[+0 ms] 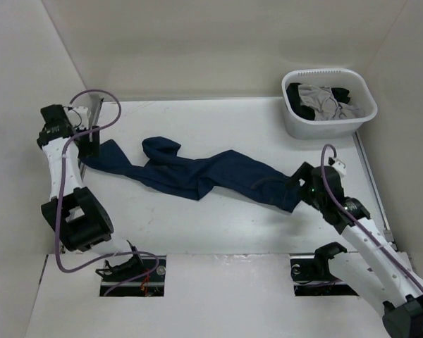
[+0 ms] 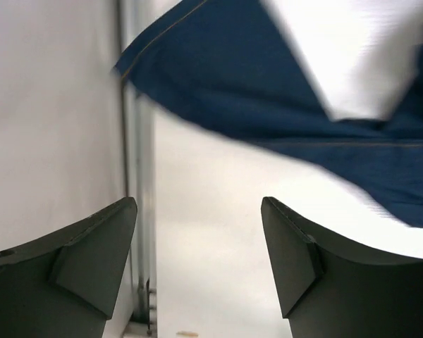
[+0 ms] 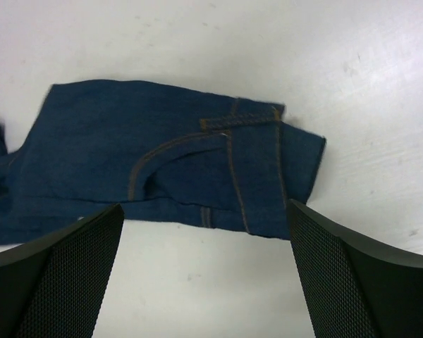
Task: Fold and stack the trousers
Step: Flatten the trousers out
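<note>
Looking down, I am seeing the jeans (image 1: 197, 176) lying rumpled in a long band left of the laundry basket (image 1: 317, 129) and nearer me, with both pincers gaping on nothing: the left gripper (image 1: 90, 143) at the end far from the basket, the right gripper (image 1: 301, 183) at the end nearest it. I am judging the legs need smoothing flat before pinching each corner through both layers. The right wrist view is showing pocket stitching just beyond its fingers, detail the top view is losing.

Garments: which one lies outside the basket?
The dark blue jeans, stretched across the table. The grey garment and the black garment sit bunched in the white basket at the far right corner.
</note>
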Robot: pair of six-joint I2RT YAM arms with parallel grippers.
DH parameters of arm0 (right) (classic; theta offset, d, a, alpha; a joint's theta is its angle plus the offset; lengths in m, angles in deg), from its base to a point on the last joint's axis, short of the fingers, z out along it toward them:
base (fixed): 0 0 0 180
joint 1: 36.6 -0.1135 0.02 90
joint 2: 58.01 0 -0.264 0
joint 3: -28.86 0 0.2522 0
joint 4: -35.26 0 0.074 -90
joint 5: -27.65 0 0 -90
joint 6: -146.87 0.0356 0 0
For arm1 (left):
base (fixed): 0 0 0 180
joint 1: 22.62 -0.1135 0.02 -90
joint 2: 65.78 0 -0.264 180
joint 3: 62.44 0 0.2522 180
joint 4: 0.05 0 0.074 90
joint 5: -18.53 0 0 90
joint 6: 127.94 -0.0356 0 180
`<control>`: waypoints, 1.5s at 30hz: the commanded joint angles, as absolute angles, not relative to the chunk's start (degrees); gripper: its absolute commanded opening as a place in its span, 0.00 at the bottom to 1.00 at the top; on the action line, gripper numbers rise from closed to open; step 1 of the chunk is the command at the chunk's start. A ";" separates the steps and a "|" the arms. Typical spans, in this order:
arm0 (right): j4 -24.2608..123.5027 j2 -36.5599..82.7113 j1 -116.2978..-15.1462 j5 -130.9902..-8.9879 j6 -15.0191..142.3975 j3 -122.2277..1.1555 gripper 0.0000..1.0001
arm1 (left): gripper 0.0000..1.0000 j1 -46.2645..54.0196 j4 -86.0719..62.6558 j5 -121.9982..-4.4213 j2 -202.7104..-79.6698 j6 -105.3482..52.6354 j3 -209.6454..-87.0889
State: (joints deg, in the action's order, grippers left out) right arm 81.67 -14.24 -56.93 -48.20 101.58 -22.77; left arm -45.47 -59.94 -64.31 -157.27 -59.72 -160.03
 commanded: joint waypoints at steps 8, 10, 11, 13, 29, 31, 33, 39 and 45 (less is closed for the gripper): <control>73.12 -8.10 -54.22 -44.50 119.01 -10.22 1.00 | 0.70 -53.95 -51.26 -63.13 -160.44 -54.12 -149.76; 70.22 -4.76 -55.61 -45.38 120.41 -9.51 1.00 | 0.70 -55.88 -50.99 -60.76 -160.62 -52.71 -150.37; 69.42 -3.35 -56.67 -44.86 121.12 -9.77 0.99 | 0.70 -56.50 -51.08 -59.53 -160.97 -52.35 -150.81; 68.63 -1.68 -57.64 -42.85 121.65 -10.65 0.97 | 0.70 -57.47 -51.60 -57.42 -161.76 -51.83 -151.60; 74.93 -6.41 -47.29 -50.57 109.63 -19.42 0.00 | 0.70 -53.96 -47.30 -56.79 -179.68 -50.06 -164.26; 78.10 -6.24 -45.35 -51.45 104.89 -24.78 0.01 | 0.70 -51.86 -46.95 -57.05 -182.66 -51.38 -166.01; 79.61 -5.28 -44.11 -53.02 101.54 -29.70 0.02 | 0.70 -49.22 -46.77 -58.98 -185.30 -53.22 -167.68; 79.26 -0.44 -39.11 -62.07 95.12 -40.70 0.02 | 0.18 -44.12 -44.84 -64.61 -190.14 -59.11 -170.59; 79.87 -1.84 -32.43 -67.09 92.39 -48.62 0.02 | 0.00 -45.43 -48.08 -71.11 -181.30 -65.51 -170.95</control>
State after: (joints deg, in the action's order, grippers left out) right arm 80.58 0.39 -34.64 -63.76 96.03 -43.60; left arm -42.70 -46.43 -66.06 -188.52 -59.96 -169.82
